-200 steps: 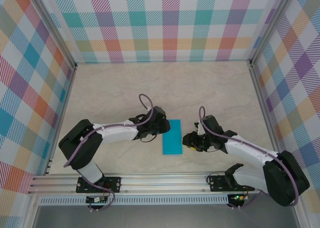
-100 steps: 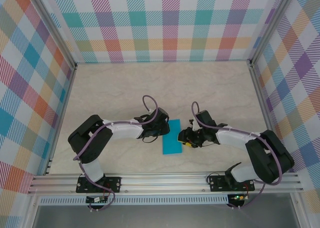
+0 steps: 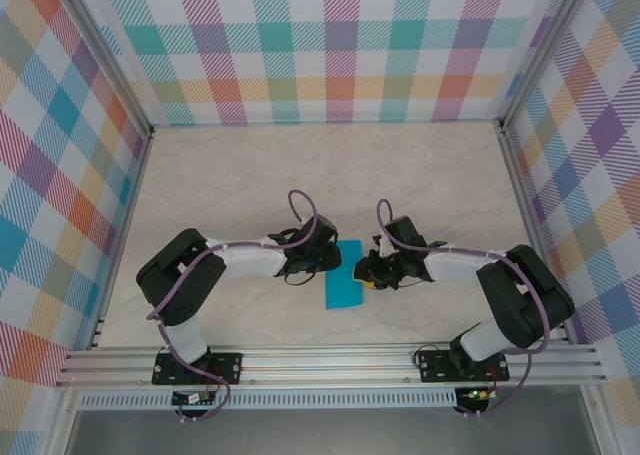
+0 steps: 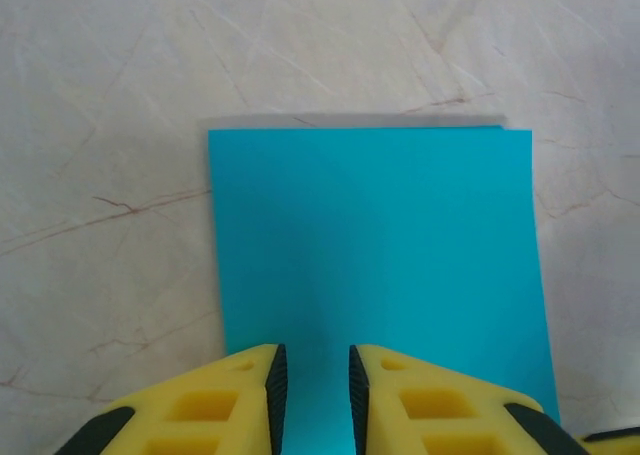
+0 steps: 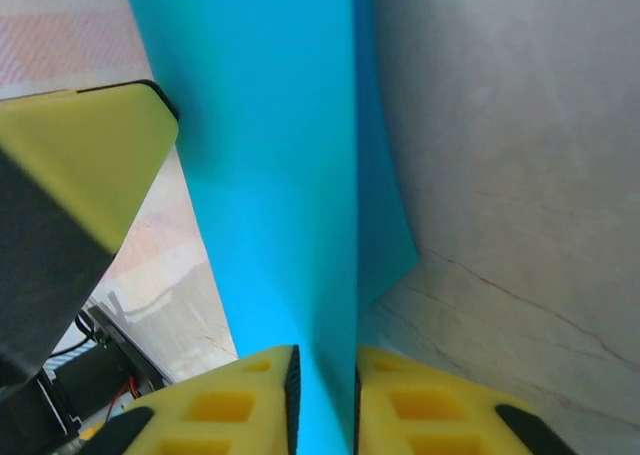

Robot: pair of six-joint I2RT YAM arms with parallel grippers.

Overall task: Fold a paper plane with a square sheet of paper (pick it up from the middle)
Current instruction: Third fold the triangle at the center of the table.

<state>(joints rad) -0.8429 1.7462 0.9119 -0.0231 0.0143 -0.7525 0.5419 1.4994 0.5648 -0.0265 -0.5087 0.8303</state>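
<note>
The square sheet of paper (image 3: pixel 344 278) lies on the table as a teal rectangle folded in half, between the two grippers. My left gripper (image 3: pixel 326 261) is at its left edge. In the left wrist view the left gripper (image 4: pixel 312 375) holds its jaws a narrow gap apart over the flat sheet of paper (image 4: pixel 380 235), with nothing pinched. My right gripper (image 3: pixel 366 273) is at the right edge. In the right wrist view a raised layer of the paper (image 5: pixel 270 175) runs up between the right gripper's (image 5: pixel 325 375) pads, which are still slightly open around it. A yellow left finger (image 5: pixel 80 155) shows beyond.
The marble table (image 3: pixel 300 175) is walled by plaid panels on three sides. An aluminium rail (image 3: pixel 320 360) carrying both arm bases runs along the near edge. Both forearms lie low, left and right of the paper.
My right gripper has slid left onto the paper's right edge and its jaws have narrowed around the raised layer. The left gripper has come down slightly toward the paper.
</note>
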